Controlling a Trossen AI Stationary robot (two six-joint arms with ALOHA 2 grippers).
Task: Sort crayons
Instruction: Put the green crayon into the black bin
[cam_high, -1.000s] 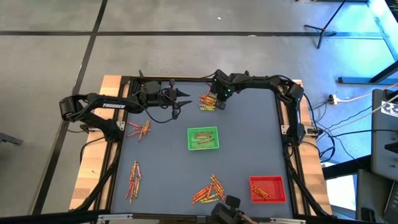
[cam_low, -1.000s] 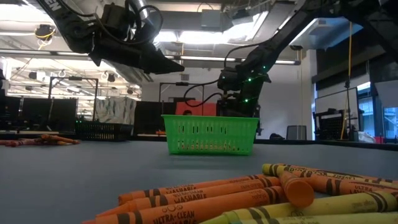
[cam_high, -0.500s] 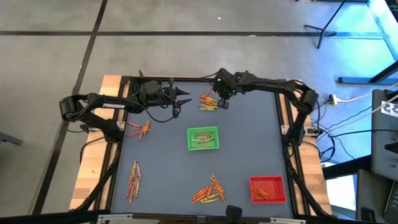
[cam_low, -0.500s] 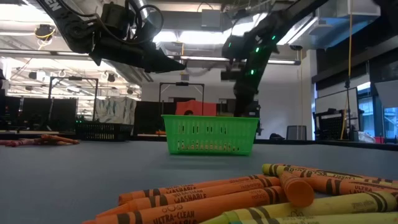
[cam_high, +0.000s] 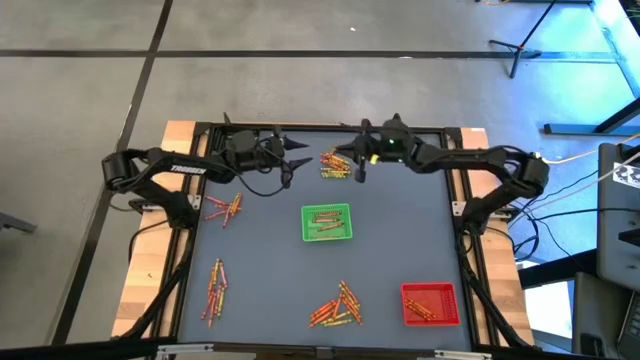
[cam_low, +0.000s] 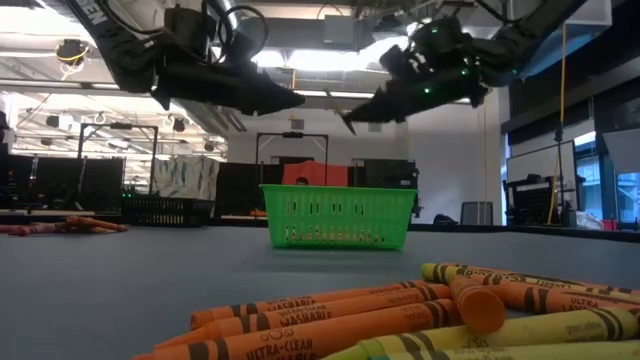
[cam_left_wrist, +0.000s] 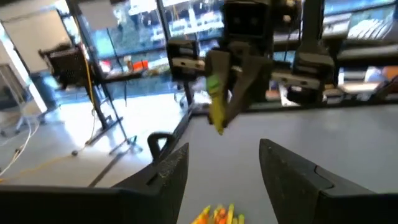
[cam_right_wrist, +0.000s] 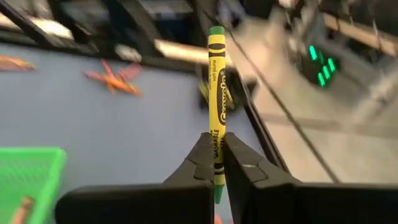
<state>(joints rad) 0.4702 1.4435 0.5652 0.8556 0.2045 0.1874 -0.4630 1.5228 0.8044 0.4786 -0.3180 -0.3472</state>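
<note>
My right gripper (cam_right_wrist: 216, 146) is shut on a yellow-green crayon (cam_right_wrist: 216, 81) and hovers above the loose crayon pile (cam_high: 335, 166) at the table's far middle. Facing it from the left, my left gripper (cam_high: 297, 165) stands open and holds nothing. In the left wrist view, the right gripper and its crayon (cam_left_wrist: 216, 106) show beyond the left fingers (cam_left_wrist: 168, 177). A green tray (cam_high: 327, 222) with a few crayons sits mid-table. A red tray (cam_high: 430, 303) with some crayons sits at the near right. My right gripper pinches the crayon's lower part (cam_right_wrist: 216, 135) between its two fingers. The crayon stands roughly upright across the fingers, and its green-tipped end (cam_right_wrist: 216, 31) sticks up well above them. The fingers reach nearly level from the table's right side. The crayon is lifted clear above the pile.
Other crayon heaps lie at the left (cam_high: 225, 207), the near left (cam_high: 215, 290) and the near middle (cam_high: 338, 305); that near-middle heap fills the foreground of the low view (cam_low: 400, 310). A dark frame (cam_high: 320, 126) edges the table.
My right gripper has risen from the far crayon pile with the yellow-green crayon. It has tipped from pointing down to nearly level, and its arm has swung toward the table's right edge. The crayon is now clear of the pile.
</note>
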